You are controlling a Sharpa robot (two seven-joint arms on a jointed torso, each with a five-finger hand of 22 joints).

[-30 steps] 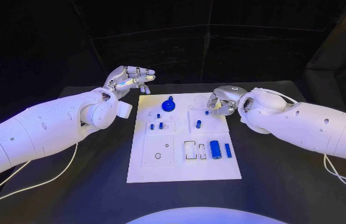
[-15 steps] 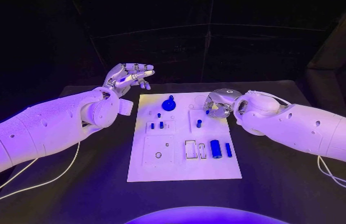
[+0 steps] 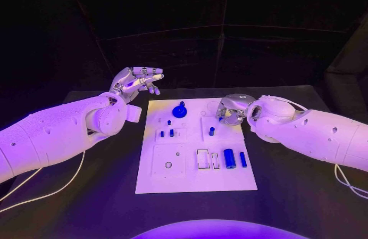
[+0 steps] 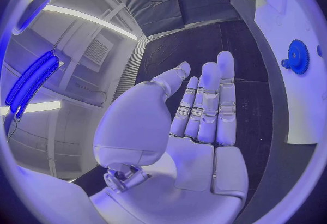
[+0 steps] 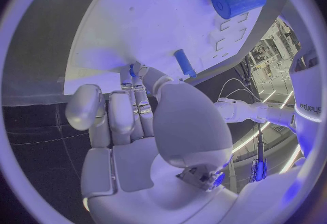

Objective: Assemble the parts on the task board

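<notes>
The white task board [image 3: 195,180] lies mid-table. On it are a blue gear [image 3: 178,112], several small blue pegs [image 3: 172,133], one peg [image 3: 211,133] right of the middle, and a thick blue cylinder [image 3: 228,158] beside a thinner one [image 3: 242,160]. My right hand [image 3: 230,108] hangs over the board's far right part, fingers curled down. It pinches a small blue part [image 5: 131,70] at its fingertips, close to the board [image 5: 157,22]. My left hand [image 3: 138,82] is raised beyond the board's far left corner, palm flat [image 4: 198,109], holding nothing. The gear [image 4: 297,56] lies off to its side.
The black table [image 3: 92,196] surrounds the board. White cables trail over it at the near left [image 3: 46,188] and at the right edge [image 3: 349,183]. Empty cut-outs [image 3: 203,159] sit in the board's near half.
My right hand has crept a little left over the board's far right part. My left hand has risen slightly.
</notes>
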